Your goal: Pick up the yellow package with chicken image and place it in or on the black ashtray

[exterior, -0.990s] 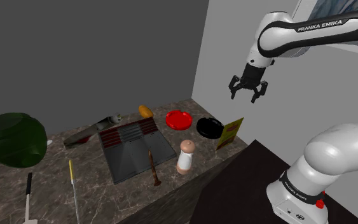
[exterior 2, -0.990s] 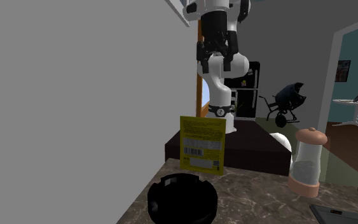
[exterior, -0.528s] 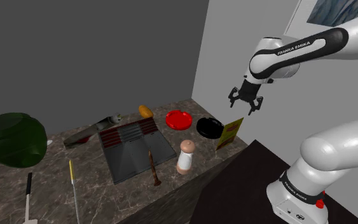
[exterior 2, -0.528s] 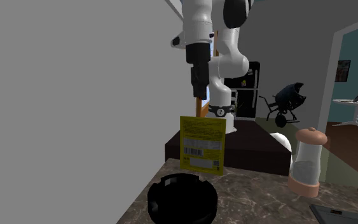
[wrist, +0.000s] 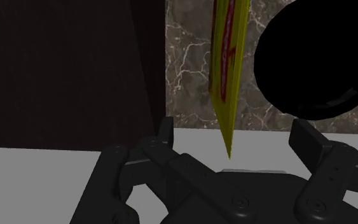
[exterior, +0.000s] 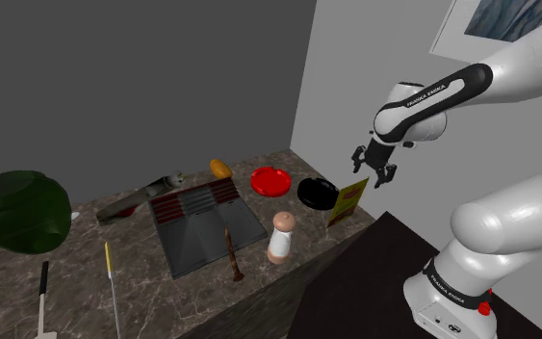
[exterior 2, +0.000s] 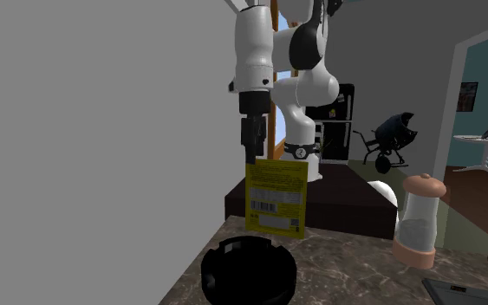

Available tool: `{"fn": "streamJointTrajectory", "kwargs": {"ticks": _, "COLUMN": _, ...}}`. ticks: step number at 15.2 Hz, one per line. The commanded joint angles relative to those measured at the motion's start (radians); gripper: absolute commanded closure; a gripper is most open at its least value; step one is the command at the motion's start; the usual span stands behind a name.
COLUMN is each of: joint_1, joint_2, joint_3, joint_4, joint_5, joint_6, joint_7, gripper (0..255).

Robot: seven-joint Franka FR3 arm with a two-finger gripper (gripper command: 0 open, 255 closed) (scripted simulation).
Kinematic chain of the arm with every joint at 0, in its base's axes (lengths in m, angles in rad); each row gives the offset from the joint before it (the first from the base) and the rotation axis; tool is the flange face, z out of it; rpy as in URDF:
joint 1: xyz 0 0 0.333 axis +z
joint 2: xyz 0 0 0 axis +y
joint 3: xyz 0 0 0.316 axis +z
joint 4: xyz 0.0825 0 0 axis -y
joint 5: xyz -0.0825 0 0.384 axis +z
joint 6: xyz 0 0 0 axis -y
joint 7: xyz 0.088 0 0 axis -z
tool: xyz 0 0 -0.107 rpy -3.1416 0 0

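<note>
The yellow package stands upright on the marble counter's corner nearest the stand, beside the black ashtray. In the second exterior view the yellow package shows its printed back, with the black ashtray in front of it. My gripper hangs open just above the package's top edge; in the second exterior view the gripper hangs at the package's upper left corner. In the wrist view the yellow package appears edge-on between my spread fingers, untouched, with the black ashtray next to it.
A red ashtray, a pale shaker, a brown stick and a dark ridged tray lie on the counter. A grey wall rises right behind the package. A green bowl sits far left.
The gripper has come down and toward the package, from high above the counter to just over the package's top edge. Fingers stay open. The package and ashtray have not moved.
</note>
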Motion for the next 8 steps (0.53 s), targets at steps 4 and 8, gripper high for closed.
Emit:
{"fn": "streamJointTrajectory", "kwargs": {"ticks": 4, "joint_1": -0.002, "joint_2": 0.084, "joint_3": 0.004, "joint_4": -0.014, "joint_5": 0.001, "joint_6": 0.099, "joint_7": 0.004, "gripper": 0}}
{"fn": "streamJointTrajectory", "kwargs": {"ticks": 8, "joint_1": -0.002, "joint_2": 0.093, "joint_3": 0.004, "joint_4": -0.016, "joint_5": 0.001, "joint_6": 0.110, "joint_7": 0.004, "gripper": 0}}
